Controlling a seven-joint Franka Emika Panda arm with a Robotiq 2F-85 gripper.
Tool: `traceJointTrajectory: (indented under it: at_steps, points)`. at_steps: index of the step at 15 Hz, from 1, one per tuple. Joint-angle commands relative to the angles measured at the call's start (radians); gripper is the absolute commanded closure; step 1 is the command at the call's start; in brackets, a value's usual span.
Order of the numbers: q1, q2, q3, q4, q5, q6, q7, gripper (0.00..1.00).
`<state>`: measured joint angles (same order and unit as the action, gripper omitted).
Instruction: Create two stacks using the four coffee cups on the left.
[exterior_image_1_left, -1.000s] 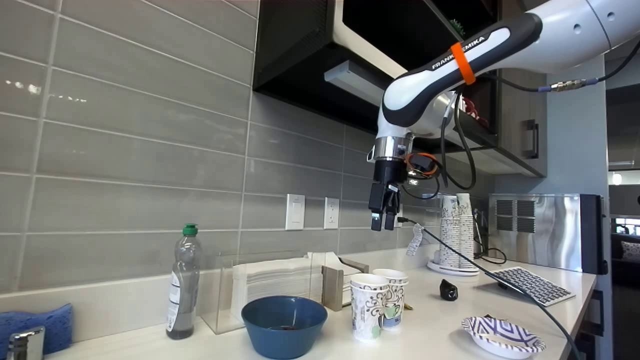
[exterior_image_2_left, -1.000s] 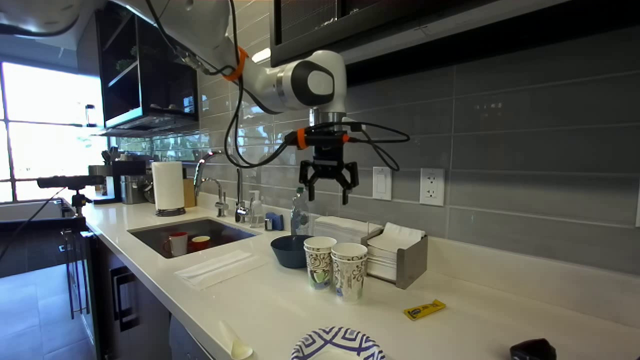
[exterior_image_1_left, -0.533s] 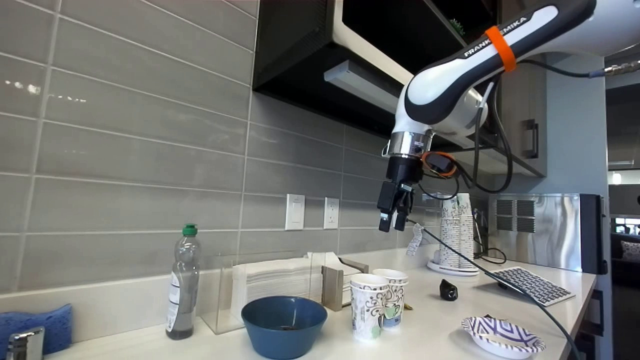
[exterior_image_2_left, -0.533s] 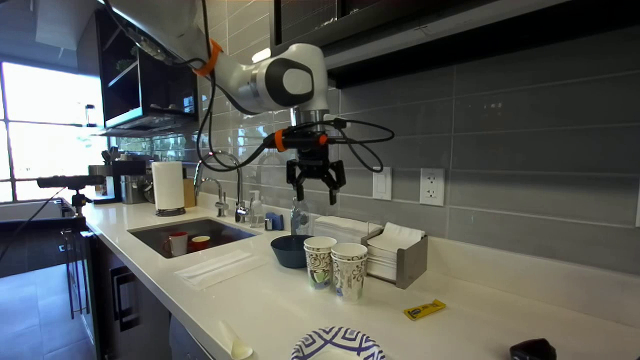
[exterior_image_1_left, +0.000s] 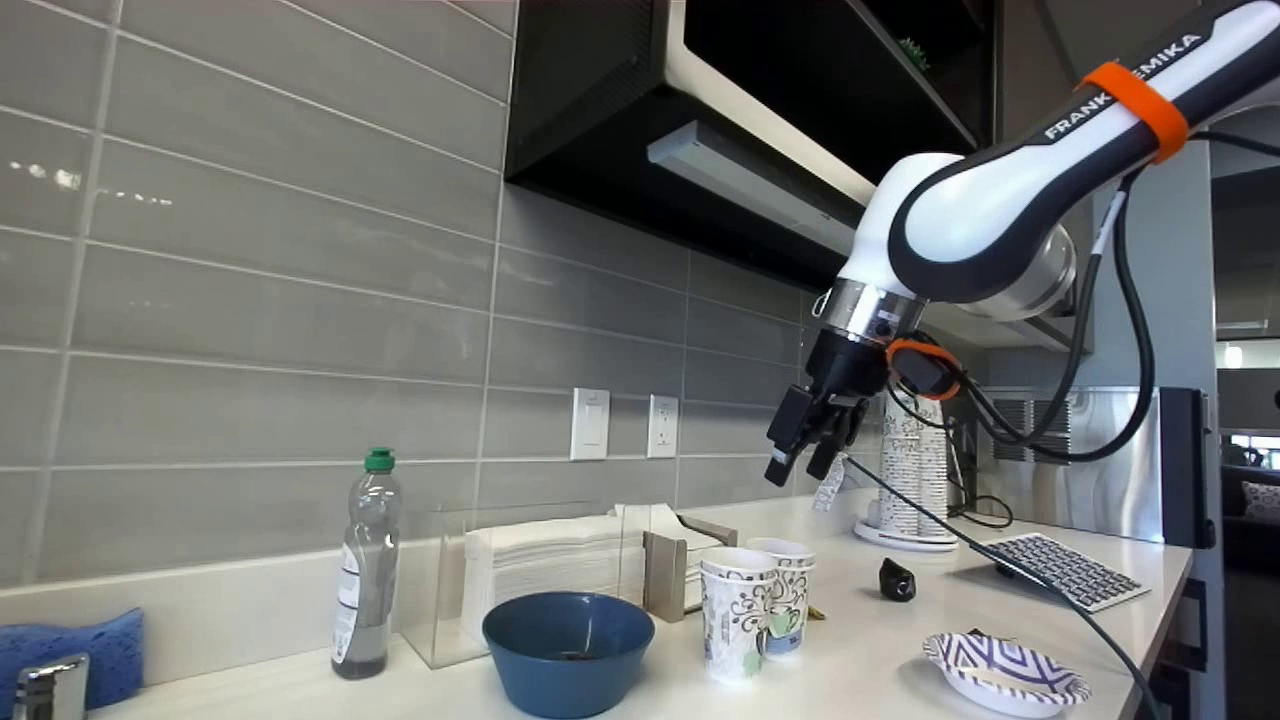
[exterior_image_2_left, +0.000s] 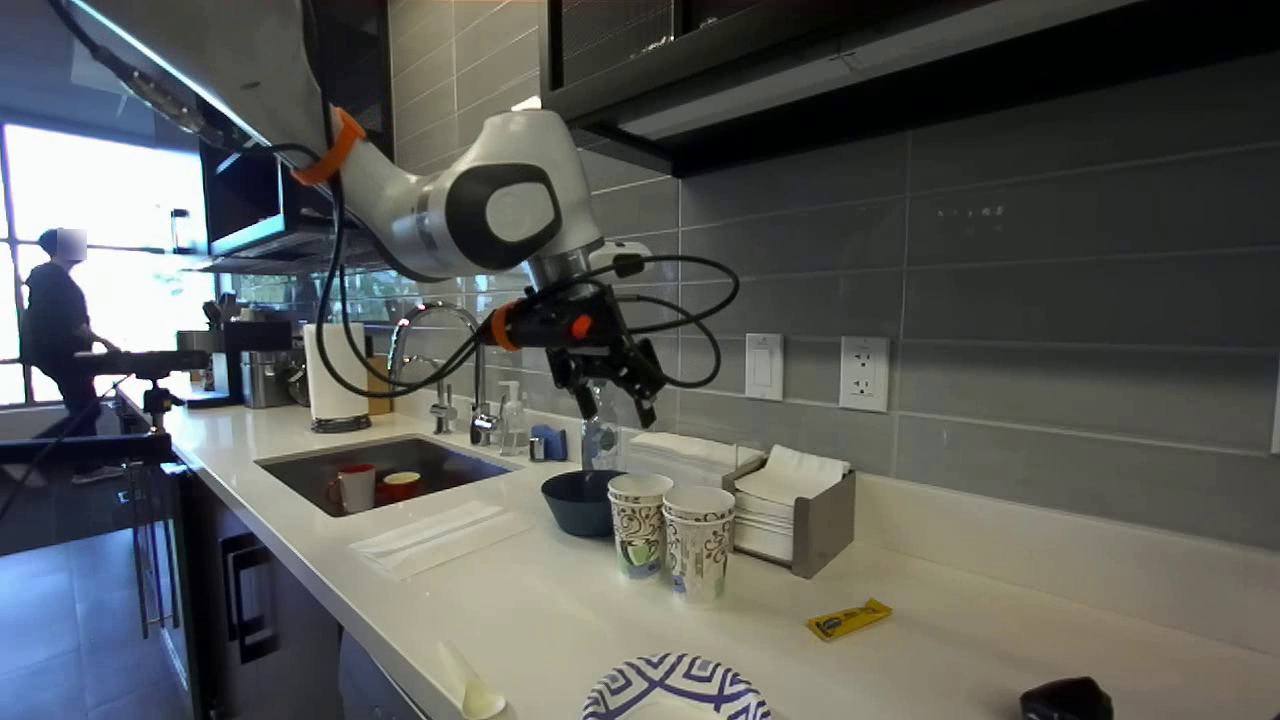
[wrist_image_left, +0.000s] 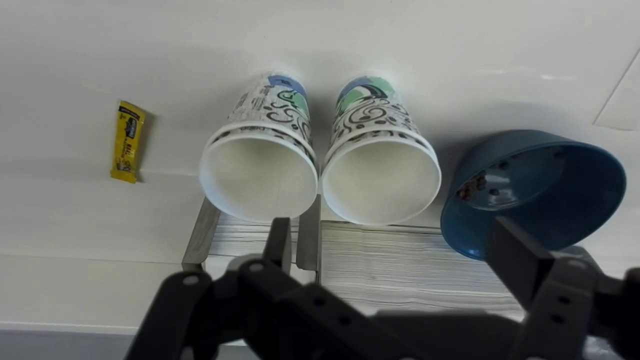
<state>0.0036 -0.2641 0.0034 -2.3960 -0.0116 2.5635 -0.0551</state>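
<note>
The arm (exterior_image_1_left: 1000, 210) slants downward, jaws tilted, spread wide and holding nothing. Below and apart from them, two cup stacks (exterior_image_2_left: 700, 550) stand upright on the bench (exterior_image_2_left: 560, 620), side by side.

Large, glossy gray wall tiles (exterior_image_1_left: 280, 290) ran behind a white countertop (exterior_image_1_left: 850, 680) in both exterior views, a light switch (exterior_image_2_left: 764, 367) and a power outlet (exterior_image_2_left: 864, 373) set side by side into them. In an exterior view, a dark sink (exterior_image_2_left: 445, 465) was let into the countertop, and a dark base cabinet (exterior_image_2_left: 300, 615) stood beneath its edge. Daylight glared through a dark-barred window (exterior_image_2_left: 130, 185) — nearly pure white — and the tiled floor (exterior_image_2_left: 75, 620) looked bluish. A glass-fronted wall cabinet (exterior_image_2_left: 615, 35) hung overhead.
</note>
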Motion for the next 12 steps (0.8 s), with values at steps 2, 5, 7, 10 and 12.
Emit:
traceJointTrajectory:
  at_steps: [2, 5, 7, 10, 12]
  points:
    - [-0.017, -0.065, 0.027, -0.117, -0.050, 0.126, 0.087, 0.00]
    - [-0.001, -0.037, 0.015, -0.093, -0.027, 0.113, 0.063, 0.00]
    - [-0.001, -0.042, 0.019, -0.107, -0.028, 0.127, 0.067, 0.00]
    - [-0.001, -0.046, 0.020, -0.112, -0.028, 0.130, 0.067, 0.00]
    - [-0.001, -0.046, 0.020, -0.112, -0.028, 0.130, 0.067, 0.00]
